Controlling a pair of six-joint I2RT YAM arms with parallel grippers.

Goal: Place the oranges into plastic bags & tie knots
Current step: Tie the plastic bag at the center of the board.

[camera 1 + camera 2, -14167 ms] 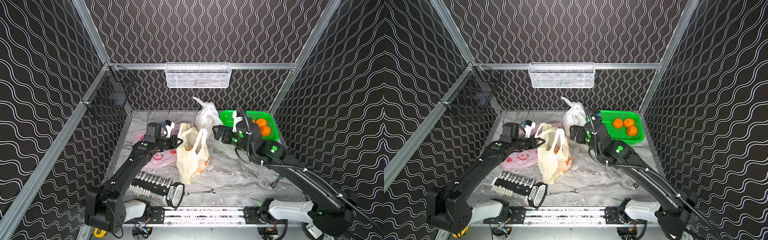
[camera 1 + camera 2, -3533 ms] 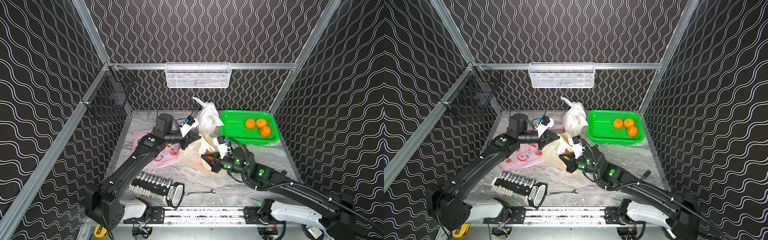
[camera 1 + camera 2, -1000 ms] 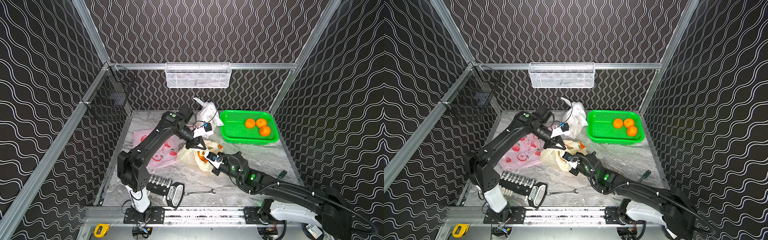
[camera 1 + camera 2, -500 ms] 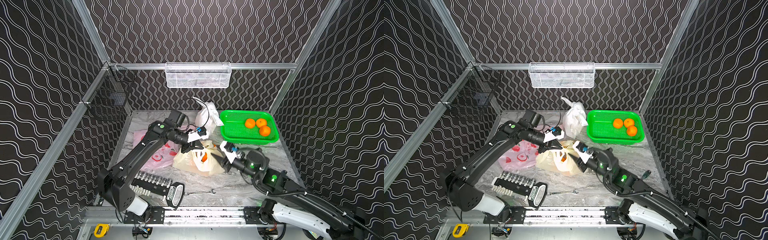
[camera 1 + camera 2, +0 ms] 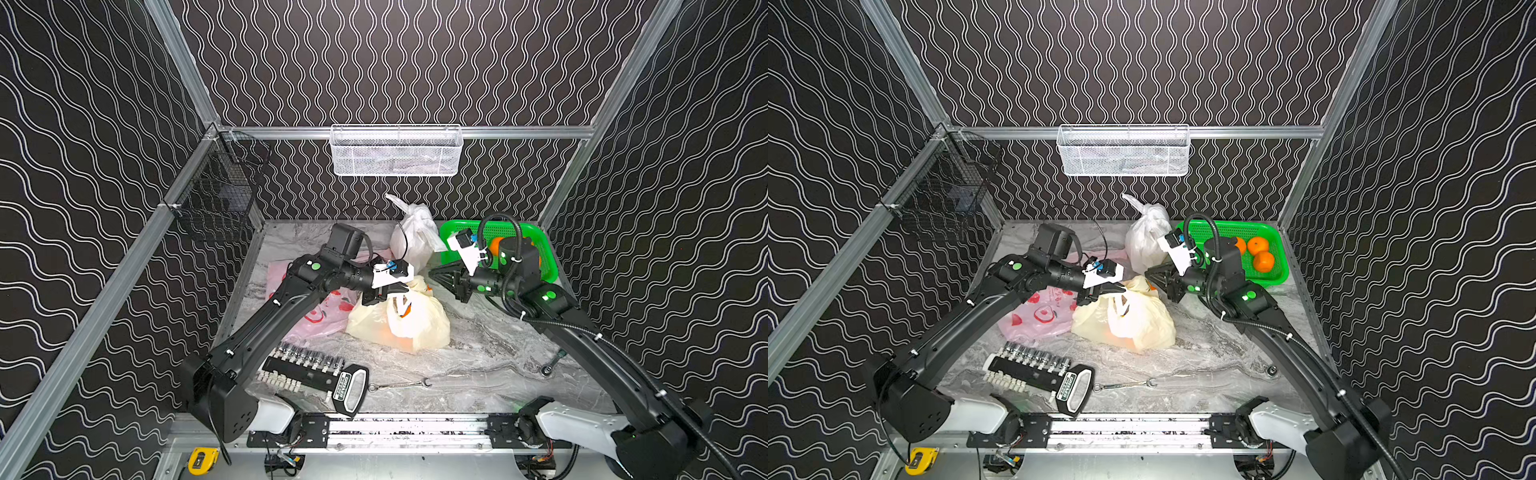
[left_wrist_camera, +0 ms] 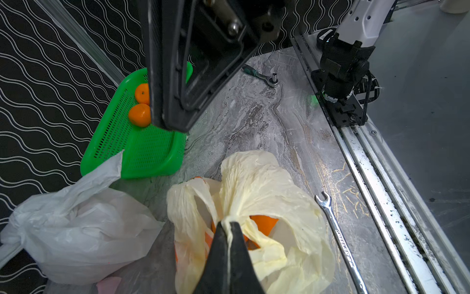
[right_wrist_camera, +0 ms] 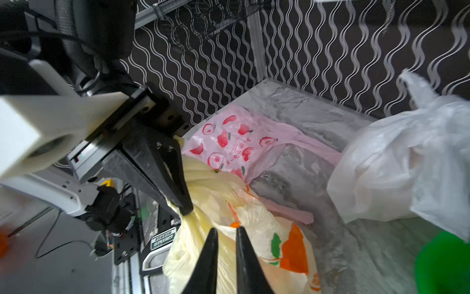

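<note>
Plastic at the neck of the yellowish bag [image 5: 419, 328], mid-frame on the table [image 5: 478, 361], is clenched in the left tool [image 6: 230, 224]; an orange [image 6: 263, 222] shows inside. The right tool [image 7: 225, 230] hovers just right of the bag, tips slightly parted, gripping nothing. Loose oranges [image 5: 1257, 246] lie in the green basket [image 5: 1233, 230], upper right.

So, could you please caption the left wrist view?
Left gripper pinches a gathered handle of the yellowish bag; two oranges sit in the green basket.

Top views evenly lit and sharp; right wrist view blurred.
</note>
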